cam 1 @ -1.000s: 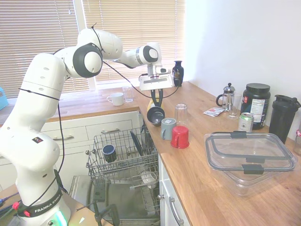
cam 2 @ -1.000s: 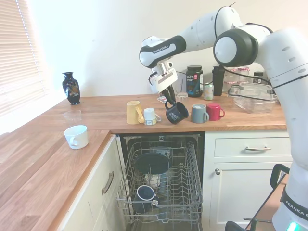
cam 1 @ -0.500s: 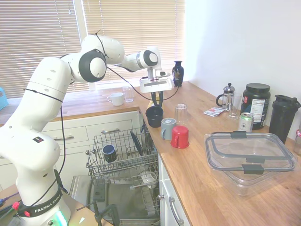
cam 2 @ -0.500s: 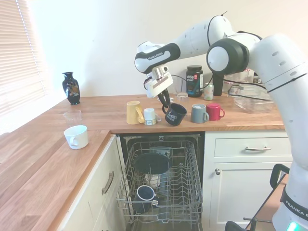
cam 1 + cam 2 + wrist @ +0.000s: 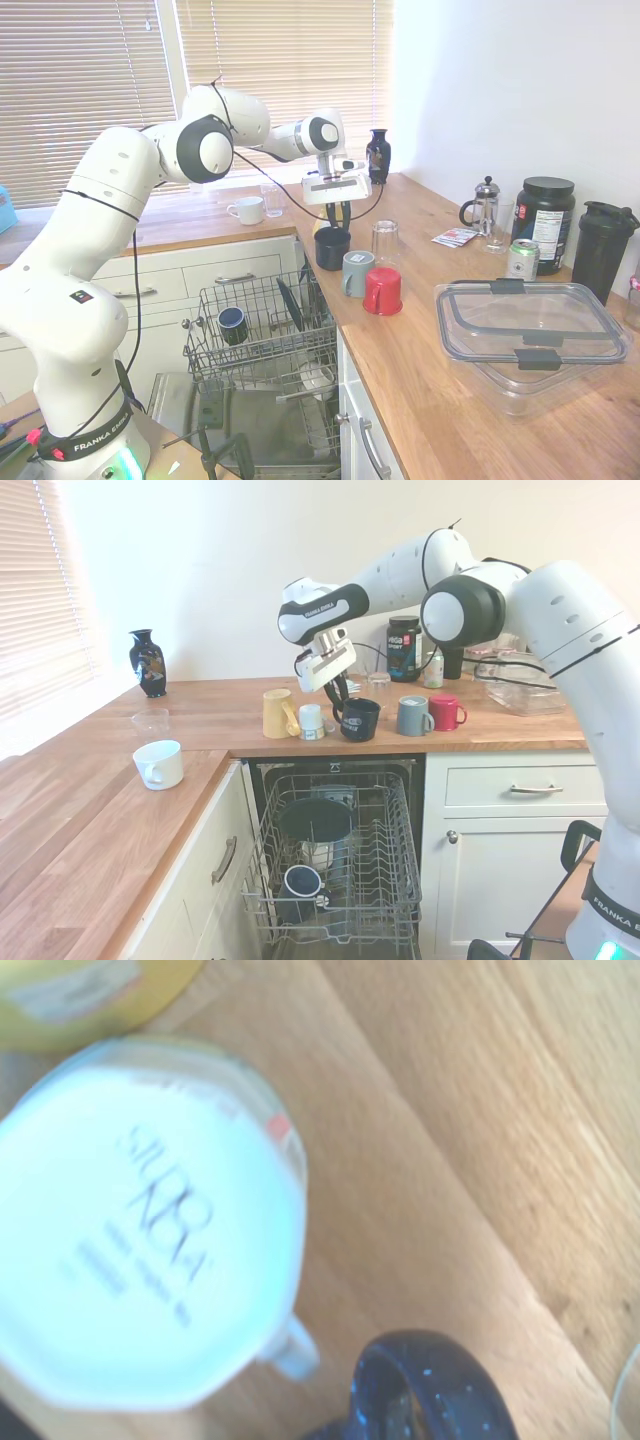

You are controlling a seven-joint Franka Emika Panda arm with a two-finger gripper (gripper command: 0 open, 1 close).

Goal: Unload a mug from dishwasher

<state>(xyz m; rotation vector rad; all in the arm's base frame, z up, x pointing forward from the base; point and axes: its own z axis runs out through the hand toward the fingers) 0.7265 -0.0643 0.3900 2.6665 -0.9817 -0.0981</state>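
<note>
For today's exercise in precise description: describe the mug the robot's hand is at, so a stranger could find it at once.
On the wooden counter above the open dishwasher stands a row of mugs. The mug is upright under the hand, between a small white mug and a grey mug. It alone is glossy and almost black.

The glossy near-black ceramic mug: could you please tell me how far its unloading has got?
Done: the glossy near-black ceramic mug is out of the under-counter dishwasher and stands upright on the wooden worktop, beside the grey mug.
In hand: the gripper is at its handle; whether the jaws grip cannot be told.
Left: letting go and drawing the arm away.
</note>
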